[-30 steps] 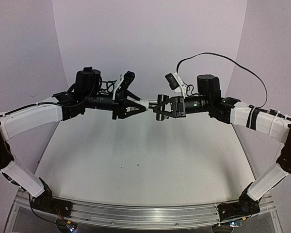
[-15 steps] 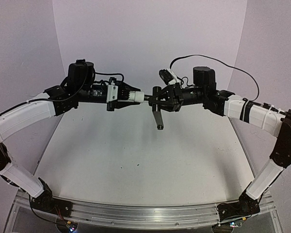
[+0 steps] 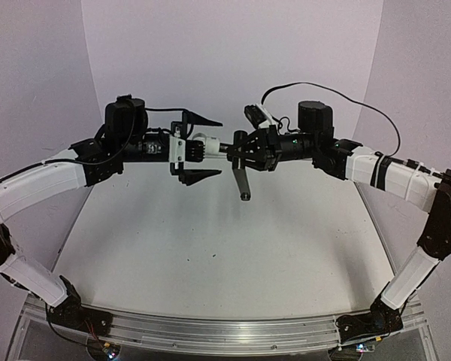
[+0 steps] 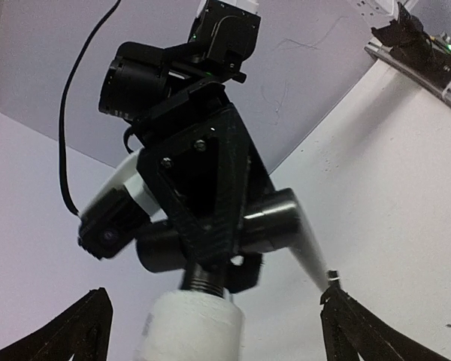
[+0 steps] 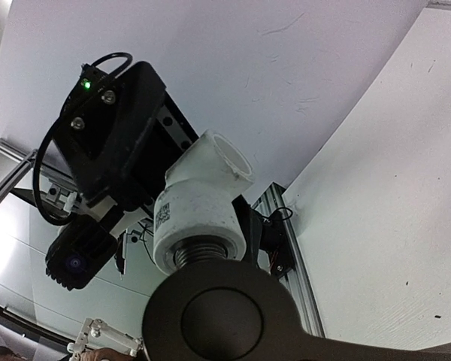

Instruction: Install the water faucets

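1. Well below the white fitting (image 5: 199,203), the table (image 3: 210,248) lies pale, with nothing resting on it near that part.
2. Left of the fitting, the left arm (image 3: 37,188) reaches in level, high over the table.
3. Right of the fitting, the right arm (image 3: 398,180) comes in at the same height, a black cable looping above it.
4. Around the fitting, the left gripper (image 3: 220,147) stands spread wide. One finger is above the fitting and one below, both clear of it, and they grip nothing.
5. Just right of the fitting, the right gripper (image 3: 240,149) is clamped on the body of the black spout (image 3: 243,180).
6. The black spout meets the fitting end to end, its threaded neck entering the fitting's mouth with some thread showing. Its thin bent tube hangs down toward the table.
7. The fitting itself sits in the air between the two grippers, carried on the spout's thread. How deep the thread goes cannot be told.
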Controlling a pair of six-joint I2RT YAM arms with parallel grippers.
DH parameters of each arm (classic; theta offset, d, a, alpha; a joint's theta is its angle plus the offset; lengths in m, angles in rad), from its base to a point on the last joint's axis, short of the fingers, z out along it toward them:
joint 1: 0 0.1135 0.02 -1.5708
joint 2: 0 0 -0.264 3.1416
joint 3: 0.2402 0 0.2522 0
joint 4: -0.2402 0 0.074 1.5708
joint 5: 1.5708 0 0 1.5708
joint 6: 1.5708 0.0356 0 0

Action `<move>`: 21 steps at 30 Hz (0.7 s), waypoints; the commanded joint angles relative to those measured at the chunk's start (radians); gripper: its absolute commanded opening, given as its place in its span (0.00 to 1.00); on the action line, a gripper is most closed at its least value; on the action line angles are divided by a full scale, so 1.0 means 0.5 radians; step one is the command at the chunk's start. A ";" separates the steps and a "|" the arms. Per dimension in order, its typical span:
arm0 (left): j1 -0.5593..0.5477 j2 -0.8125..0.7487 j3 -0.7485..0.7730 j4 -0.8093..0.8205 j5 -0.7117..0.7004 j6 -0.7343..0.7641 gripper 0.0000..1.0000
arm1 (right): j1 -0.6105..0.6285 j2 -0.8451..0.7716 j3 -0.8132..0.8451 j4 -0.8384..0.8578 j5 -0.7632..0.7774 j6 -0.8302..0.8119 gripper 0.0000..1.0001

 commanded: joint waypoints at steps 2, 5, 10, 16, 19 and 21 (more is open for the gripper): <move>0.004 -0.310 -0.237 0.302 -0.194 -0.844 1.00 | -0.060 -0.123 0.050 0.242 -0.020 -0.242 0.00; 0.004 -0.429 -0.269 0.330 -0.316 -1.271 1.00 | -0.063 -0.163 -0.018 0.229 0.026 -0.428 0.00; 0.006 -0.556 -0.320 0.323 -0.629 -2.154 1.00 | -0.064 -0.288 -0.139 0.022 0.244 -0.997 0.00; 0.032 -0.622 -0.512 0.317 -0.672 -3.207 1.00 | -0.064 -0.402 -0.243 -0.270 0.651 -1.672 0.00; 0.130 -0.491 -0.516 0.320 -0.311 -3.624 1.00 | -0.061 -0.455 -0.331 -0.283 0.732 -1.941 0.00; 0.183 -0.354 -0.472 0.328 -0.018 -3.771 1.00 | -0.056 -0.502 -0.415 -0.278 0.776 -2.086 0.00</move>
